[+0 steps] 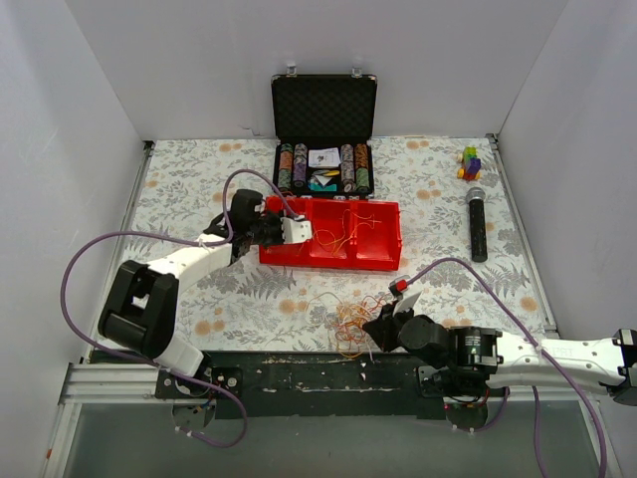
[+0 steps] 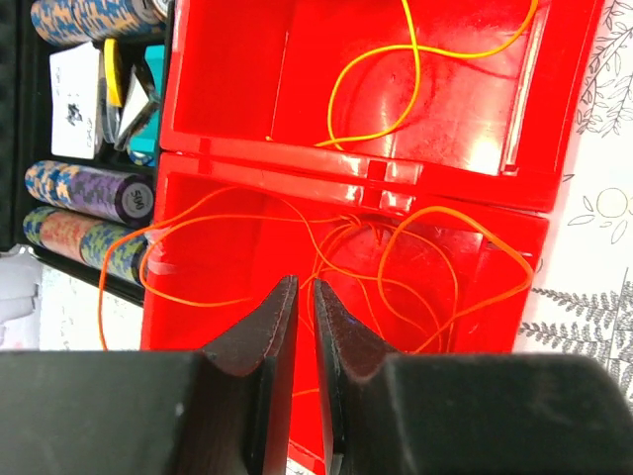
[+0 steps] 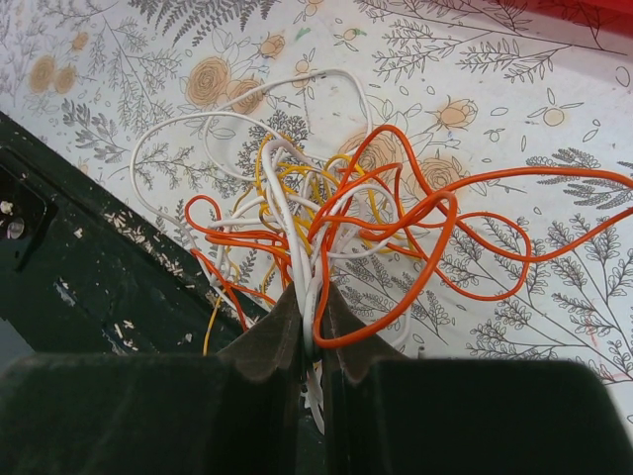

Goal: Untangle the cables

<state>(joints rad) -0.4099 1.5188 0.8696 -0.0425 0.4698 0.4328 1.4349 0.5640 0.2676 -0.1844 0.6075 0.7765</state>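
The cables [image 1: 348, 324] lie as a tangle of thin orange, yellow and white wires [image 3: 396, 198] on the flowered cloth near the table's front edge. My right gripper [image 3: 312, 292] is shut on white and orange strands at the near side of the tangle [image 1: 376, 327]. My left gripper [image 2: 306, 282] hangs over the left compartment of a red bin [image 2: 247, 99], at that bin's left end [image 1: 299, 231]. Its jaws stand shut with only a thin slit between them. Loose orange wires [image 2: 455, 213] loop in the bin under it; whether one is pinched does not show.
An open black case [image 1: 323, 129] with poker chips [image 2: 89, 188] stands behind the red bin [image 1: 378, 261]. A black microphone [image 1: 478, 224] and a small coloured block toy [image 1: 469, 161] lie at the right. The dark front rail [image 1: 318, 373] runs just under the tangle.
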